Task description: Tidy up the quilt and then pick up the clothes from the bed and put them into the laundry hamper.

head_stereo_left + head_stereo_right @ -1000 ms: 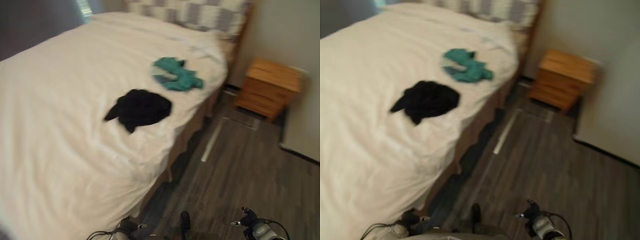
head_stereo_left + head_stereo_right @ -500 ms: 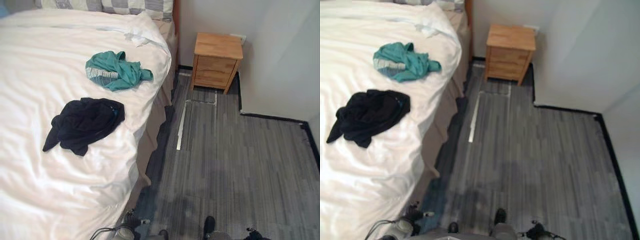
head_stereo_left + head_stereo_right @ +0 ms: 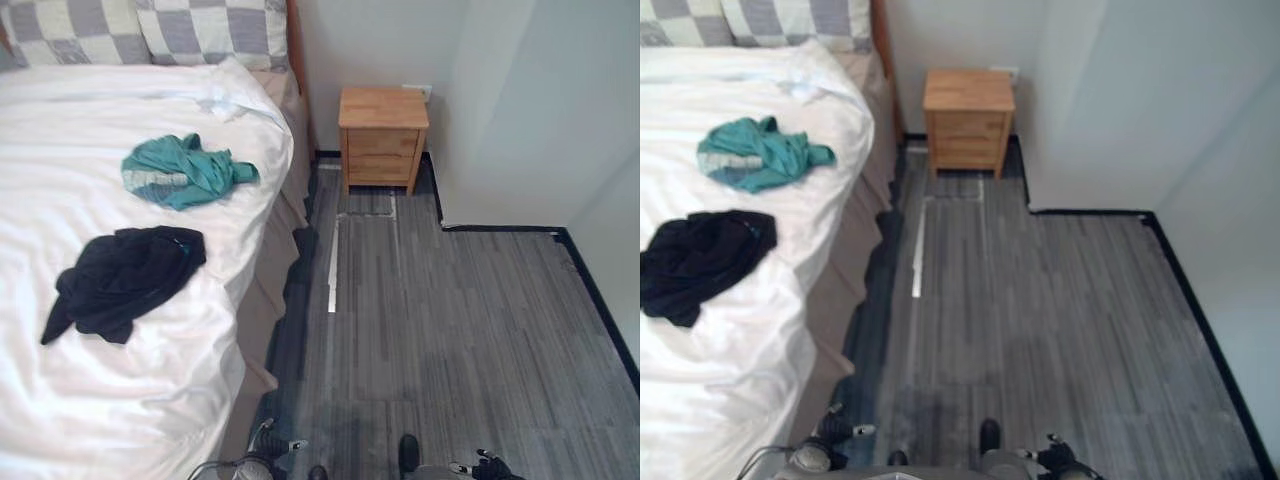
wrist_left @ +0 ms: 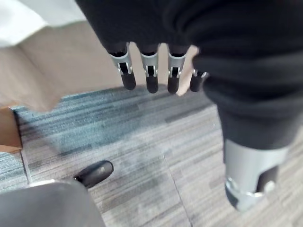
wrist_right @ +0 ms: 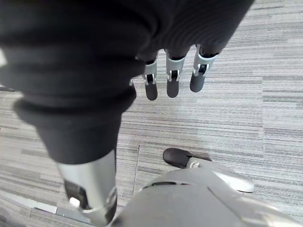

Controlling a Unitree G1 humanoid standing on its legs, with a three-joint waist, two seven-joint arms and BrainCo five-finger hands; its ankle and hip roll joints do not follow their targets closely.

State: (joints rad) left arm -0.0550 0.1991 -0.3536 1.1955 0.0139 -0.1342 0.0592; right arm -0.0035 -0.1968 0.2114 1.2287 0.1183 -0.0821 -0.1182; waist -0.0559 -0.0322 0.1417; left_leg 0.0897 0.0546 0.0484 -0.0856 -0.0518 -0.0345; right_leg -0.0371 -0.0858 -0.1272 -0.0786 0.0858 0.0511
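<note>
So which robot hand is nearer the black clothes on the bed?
Left. The left robot hand hangs by the bed's edge, below the black clothes; the right robot hand hangs over open floor.

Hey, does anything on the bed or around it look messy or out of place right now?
Yes. Two crumpled garments lie loose on the white quilt: a teal one nearer the pillows, and a black one nearer the foot. Both hands hang empty over the floor.

- The quilt (image 3: 120, 330) is soft white cloth with small wrinkles, at the left of the frame.
- The teal clothes (image 3: 185, 170) and black clothes (image 3: 120, 280) are crumpled matt cloth.
- The nightstand (image 3: 382, 138), upper middle, is smooth light wood.
- The floor (image 3: 450, 330) is grey, streaky and matt.
- The pillows (image 3: 140, 30) are checked cloth.
</note>
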